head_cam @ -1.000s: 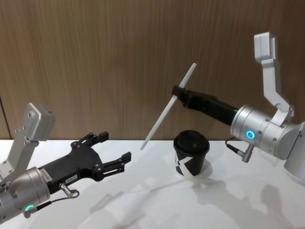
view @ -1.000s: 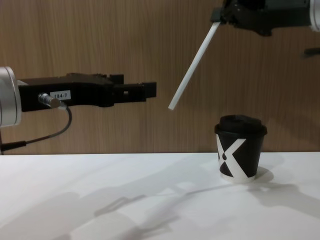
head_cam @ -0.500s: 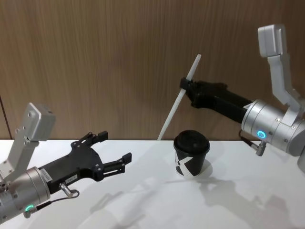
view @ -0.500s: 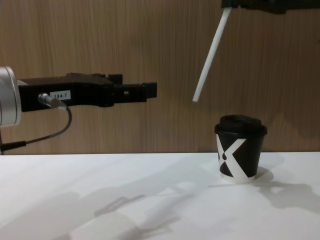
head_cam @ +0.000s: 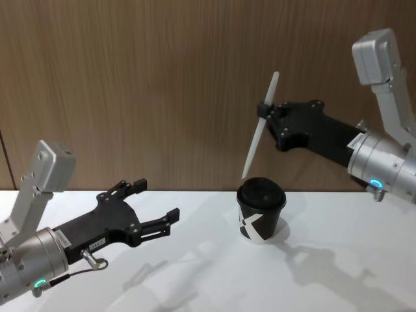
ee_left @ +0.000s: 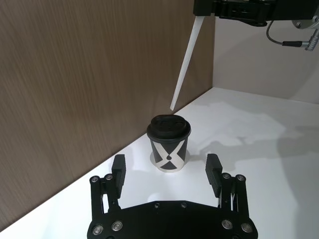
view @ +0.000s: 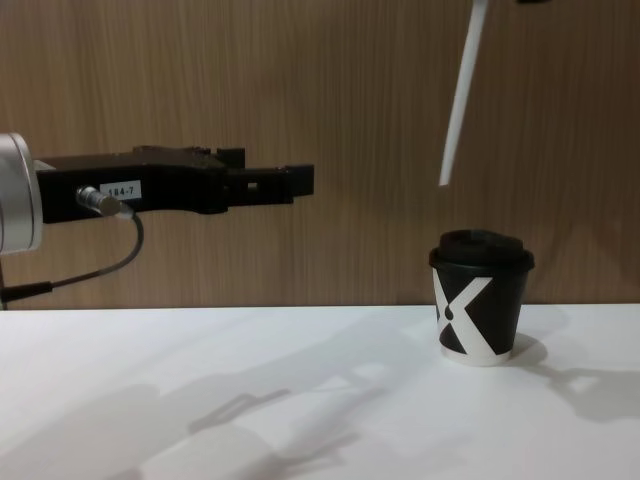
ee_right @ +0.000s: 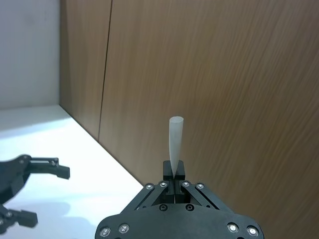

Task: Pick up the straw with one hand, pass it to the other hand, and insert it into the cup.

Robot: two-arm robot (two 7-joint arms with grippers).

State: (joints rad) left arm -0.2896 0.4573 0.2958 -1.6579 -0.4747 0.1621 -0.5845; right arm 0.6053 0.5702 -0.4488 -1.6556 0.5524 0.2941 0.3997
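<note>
Fingers (ee_right: 181,169) of the right gripper (head_cam: 264,112) pinch the thin white straw (head_cam: 259,130) above the cup (head_cam: 261,211); left gripper (head_cam: 156,199) aside, spread.

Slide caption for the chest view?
Tilted straw in the right gripper above the cup; left gripper hovers open at left.

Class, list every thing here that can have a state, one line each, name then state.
straw: tilted in the air, lower end above the cup, not inserted
cup: upright, lid on
left gripper: jaws open, empty
right gripper: jaws shut on the straw
</note>
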